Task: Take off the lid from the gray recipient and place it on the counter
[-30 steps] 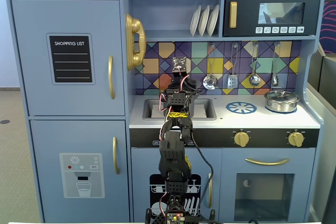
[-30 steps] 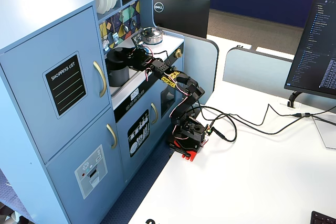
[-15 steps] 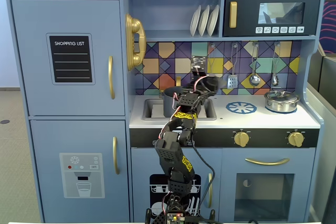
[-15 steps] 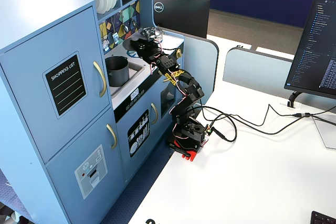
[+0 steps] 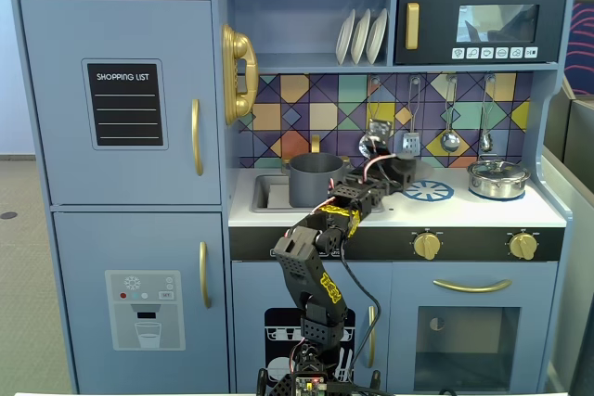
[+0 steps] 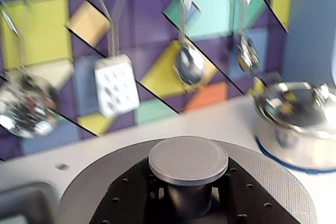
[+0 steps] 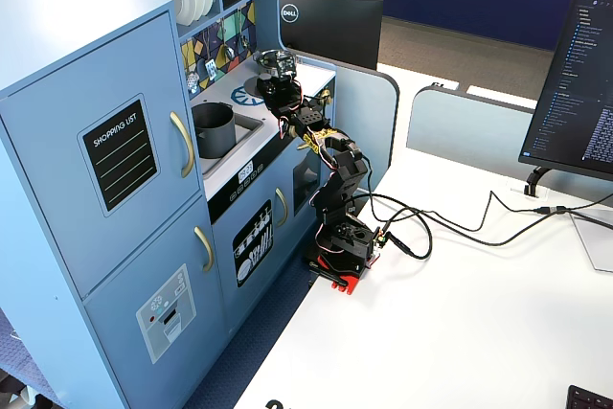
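Observation:
The gray recipient stands open in the sink basin with no lid on it. My gripper is to its right in a fixed view, shut on the stem under the lid's round knob. In the wrist view the lid spreads as a dark gray disc around the black fingers. It hangs low over the pale counter, partly covering the blue burner mark. I cannot tell whether it touches the counter.
A shiny silver pot with its own lid sits at the counter's right end. Metal utensils hang on the tiled back wall. The sink lies left of the gripper.
The arm has swung right from above the gray pot to the counter near the burner, carrying the lid. The pot now stands uncovered.

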